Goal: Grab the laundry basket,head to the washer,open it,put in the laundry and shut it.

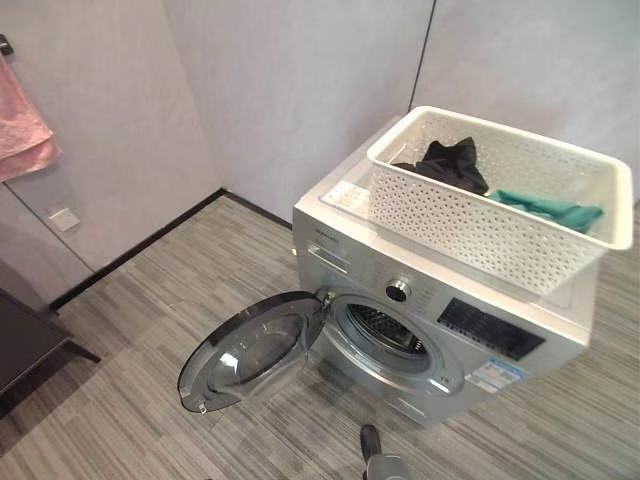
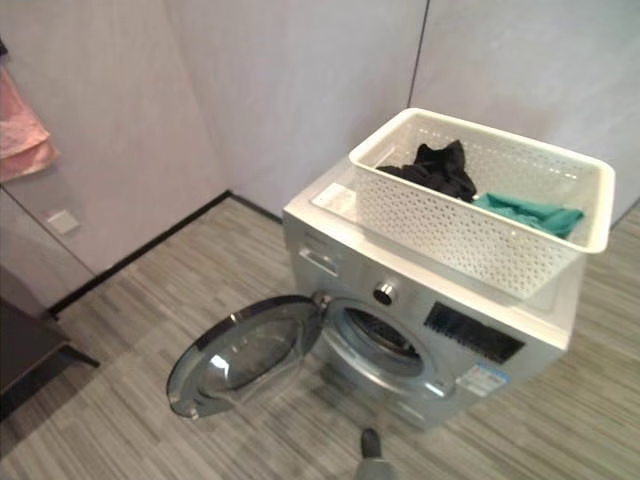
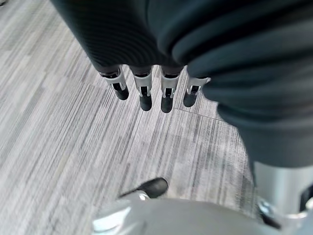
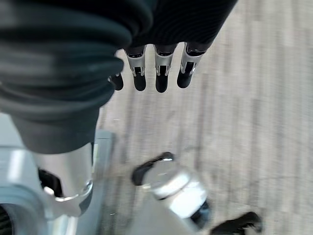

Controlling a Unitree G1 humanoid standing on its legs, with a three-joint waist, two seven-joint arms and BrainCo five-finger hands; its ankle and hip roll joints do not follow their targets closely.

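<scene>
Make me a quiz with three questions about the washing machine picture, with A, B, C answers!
1. Where is the laundry basket?
A. on the floor
B. on top of the washer
C. inside the drum

2. What colours are the clothes in the basket?
A. red and yellow
B. white and white
C. black and teal

3. How is the washer door?
A. swung open
B. shut
C. taken off

Answers:
1. B, the white basket sits on the washer's top.
2. C, a black garment lies beside a teal garment.
3. A, the round door hangs open to the side, and the drum opening shows.
</scene>
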